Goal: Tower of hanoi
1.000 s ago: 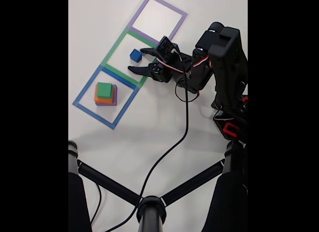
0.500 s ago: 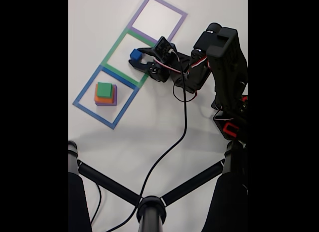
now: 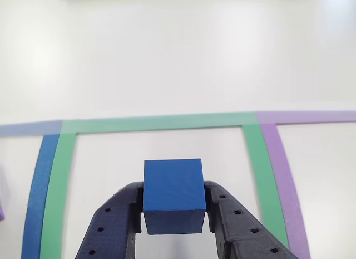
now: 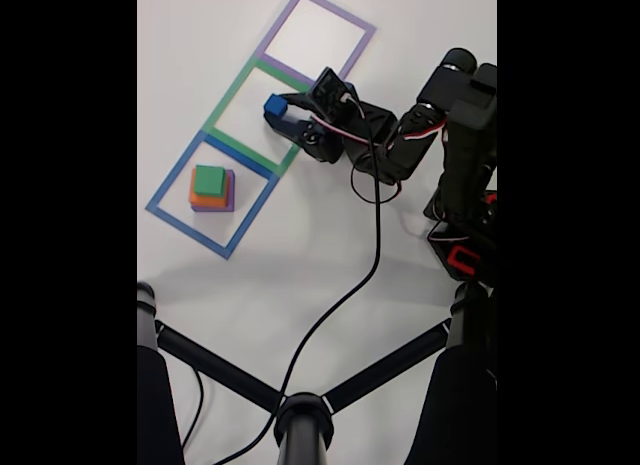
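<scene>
We can't read any text, labels, numbers or brand marks anywhere here; the red marking on the black arm base, lower right, is illegible.

Lighting: bright, even, from overhead. The white worktop is near washed out, with a soft glare patch at far left in the other view. Shadows: faint and diffuse, one pale band across the worktop in the fixed view. Focus: blue cube sharp in the close view; fixed view softer, grainy, with black bars left and right.
</scene>
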`<control>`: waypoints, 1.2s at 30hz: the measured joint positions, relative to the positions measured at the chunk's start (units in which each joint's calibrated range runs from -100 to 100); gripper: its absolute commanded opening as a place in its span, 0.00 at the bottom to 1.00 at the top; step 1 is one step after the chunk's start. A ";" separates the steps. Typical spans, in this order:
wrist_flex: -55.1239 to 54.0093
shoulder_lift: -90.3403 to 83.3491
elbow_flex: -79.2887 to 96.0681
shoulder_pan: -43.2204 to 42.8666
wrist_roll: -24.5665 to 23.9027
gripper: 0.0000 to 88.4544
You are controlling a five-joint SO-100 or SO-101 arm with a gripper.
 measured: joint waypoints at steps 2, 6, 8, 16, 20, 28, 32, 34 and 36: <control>5.46 -5.83 0.61 0.00 0.00 0.03; 20.22 -19.84 0.70 0.00 0.00 0.03; 29.13 -27.61 0.70 0.00 0.59 0.02; 78.73 -54.71 -14.62 0.00 0.59 0.02; 107.06 -56.73 -33.07 -0.98 0.20 0.02; 142.46 -56.14 -68.84 -9.91 -5.91 0.02; 152.33 -54.28 -83.72 -15.15 -10.84 0.02; 152.89 -54.45 -87.12 -16.37 -11.63 0.02; 153.29 -54.37 -88.86 -17.36 -12.02 0.02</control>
